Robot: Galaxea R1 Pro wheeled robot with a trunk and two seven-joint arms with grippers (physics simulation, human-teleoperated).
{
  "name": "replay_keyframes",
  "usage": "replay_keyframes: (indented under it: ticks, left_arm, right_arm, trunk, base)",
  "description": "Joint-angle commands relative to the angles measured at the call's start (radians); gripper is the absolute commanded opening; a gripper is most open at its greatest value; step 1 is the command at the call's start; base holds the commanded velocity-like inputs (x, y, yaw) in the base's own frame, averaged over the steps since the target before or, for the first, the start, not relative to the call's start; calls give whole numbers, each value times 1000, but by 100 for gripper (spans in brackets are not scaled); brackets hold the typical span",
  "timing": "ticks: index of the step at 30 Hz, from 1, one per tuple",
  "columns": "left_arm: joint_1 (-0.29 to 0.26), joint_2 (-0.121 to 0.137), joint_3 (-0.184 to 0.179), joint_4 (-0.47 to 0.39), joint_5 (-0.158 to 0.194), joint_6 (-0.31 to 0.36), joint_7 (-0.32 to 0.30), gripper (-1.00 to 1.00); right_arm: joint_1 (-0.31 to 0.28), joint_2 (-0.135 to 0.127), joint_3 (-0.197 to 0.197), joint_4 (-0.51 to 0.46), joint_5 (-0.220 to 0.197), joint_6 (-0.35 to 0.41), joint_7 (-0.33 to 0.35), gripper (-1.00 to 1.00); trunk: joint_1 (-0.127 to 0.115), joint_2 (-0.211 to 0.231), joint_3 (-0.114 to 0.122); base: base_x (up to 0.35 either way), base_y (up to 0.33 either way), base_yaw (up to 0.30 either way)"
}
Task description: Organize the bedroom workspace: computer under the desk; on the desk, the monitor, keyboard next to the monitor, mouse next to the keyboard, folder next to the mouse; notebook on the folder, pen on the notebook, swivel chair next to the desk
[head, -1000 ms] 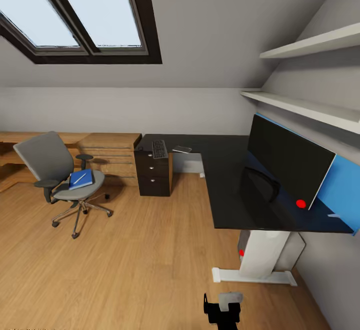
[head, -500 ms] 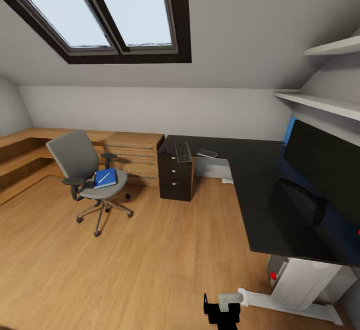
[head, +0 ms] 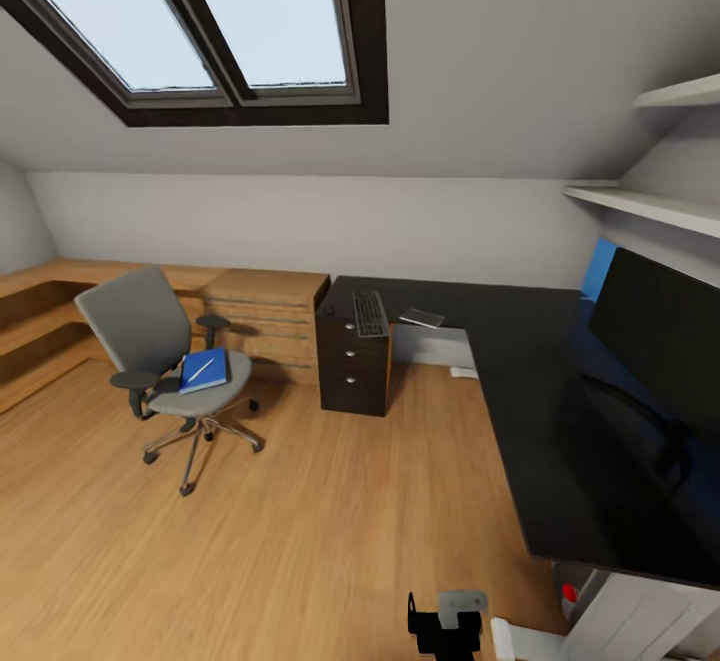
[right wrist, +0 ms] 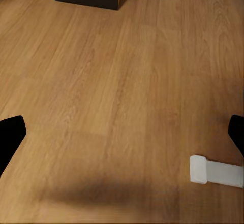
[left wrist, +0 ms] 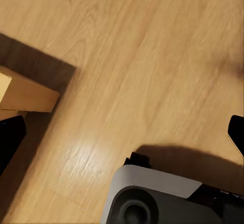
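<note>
At 9 o'clock in the head view, swivel chair sits on the wood floor, well apart from the desk. Folder lies flat on the chair seat, pen on top of it, angled. Notebook can't be told apart from the folder at this size.

Desk runs from 12 o'clock round to 4 o'clock, L-shaped, glossy black. Drawer unit stands under its far-left end, at about 12 o'clock. Keyboard lies on the top above that unit; a small flat grey item is just beside it toward 1 o'clock, too small to identify. Monitor stands upright on the desk at 3 o'clock, back to the wall, screen dark. White desk leg at 5 o'clock, with a red light showing beside it under the top.

Wooden counter with drawers at 10–11 o'clock, butting against the drawer unit. Skylight overhead at 11 o'clock, wall shelves at 2 o'clock.

Left gripper: fingertips at opposite edges of the wrist view, spread wide, nothing between them, floor below plus part of the robot base. Right gripper: same, spread wide and empty, over bare floor; the desk's white foot and the dark drawer unit are in its view.
</note>
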Motion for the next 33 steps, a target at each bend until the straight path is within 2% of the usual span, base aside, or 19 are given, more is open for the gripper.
replay_keyframes:
  ticks: [1,19,33]
  left_arm:
    - [0,-1,3,-2,5,-2,-1,100]
    - [0,-2,3,-1,5,-2,-1,100]
    - [0,-2,3,-1,5,-4,-1,100]
  right_arm:
    - [-1,0,9,1,-5,-2,-5,100]
    - [-1,0,9,1,-4,0,-5,100]
    - [-1,0,9,1,-4,0,-5,100]
  trunk:
    - [1,-1,-1]
    - [1,-1,-1]
    - [1,-1,-1]
  base:
    - [321,1,0]
    - [320,4,0]
    - [320,160,0]
